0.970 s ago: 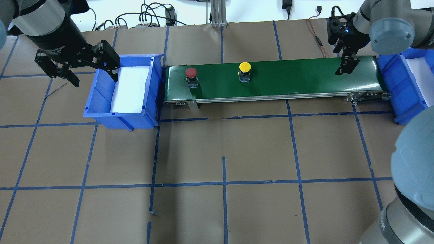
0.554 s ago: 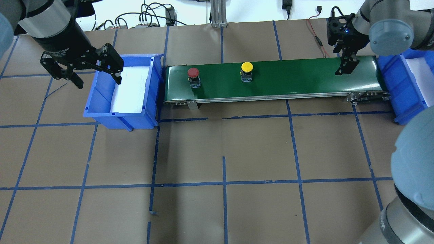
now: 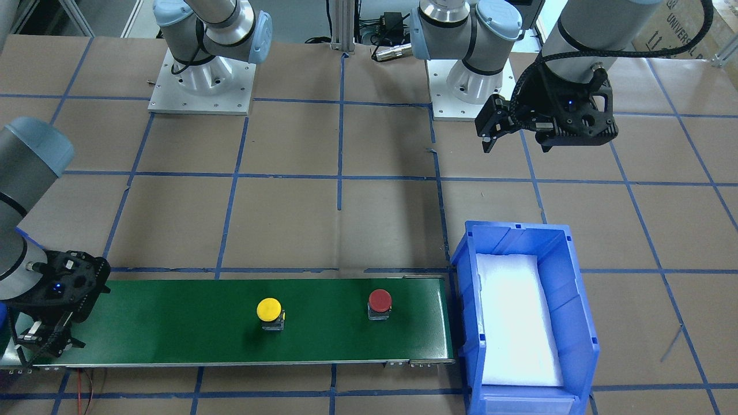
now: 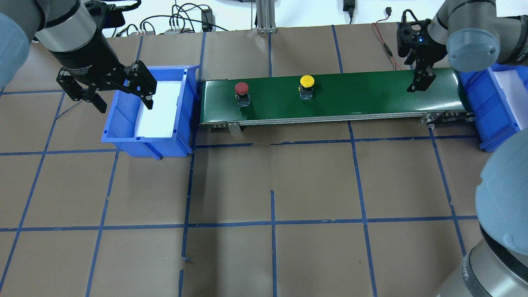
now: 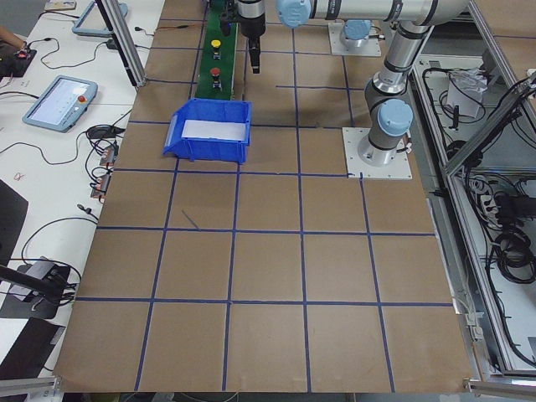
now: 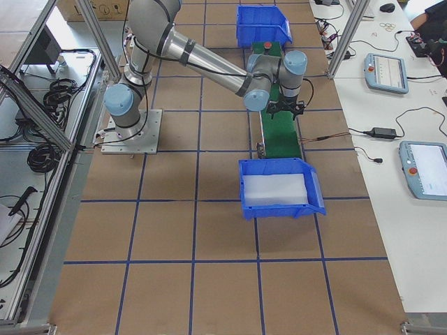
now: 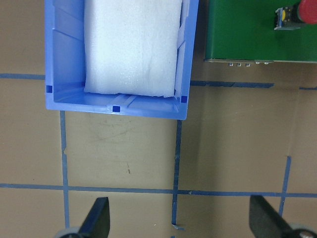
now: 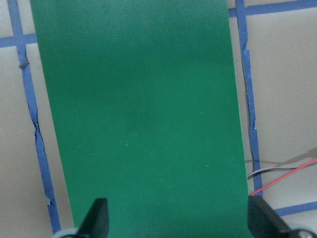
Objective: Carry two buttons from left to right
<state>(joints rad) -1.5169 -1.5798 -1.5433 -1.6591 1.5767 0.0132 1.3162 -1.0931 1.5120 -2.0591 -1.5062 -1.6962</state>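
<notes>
The red button point(image 4: 241, 88) and the yellow button point(image 4: 306, 81) stand upright on the green conveyor belt point(image 4: 371, 95). The red one is near the belt's left end and the yellow one is left of the middle. They also show in the front-facing view, red point(image 3: 380, 300) and yellow point(image 3: 268, 309). My left gripper point(image 4: 123, 103) is open and empty, held high beside the left blue bin point(image 4: 123, 123). Its wrist view catches the red button point(image 7: 299, 12) at the top right edge. My right gripper point(image 4: 416, 84) is open and empty over the belt's right end, and its wrist view point(image 8: 178, 223) shows only bare belt.
The left bin holds a white foam pad point(image 4: 159, 109). A second blue bin point(image 4: 478, 103) with white foam sits at the belt's right end. Cables point(image 4: 181, 18) lie along the table's far edge. A red wire point(image 4: 383, 41) runs behind the right gripper.
Both buttons have moved to the right along the belt. My left gripper, still open, has shifted right and slightly nearer, by the left bin. The right gripper has hardly moved.
</notes>
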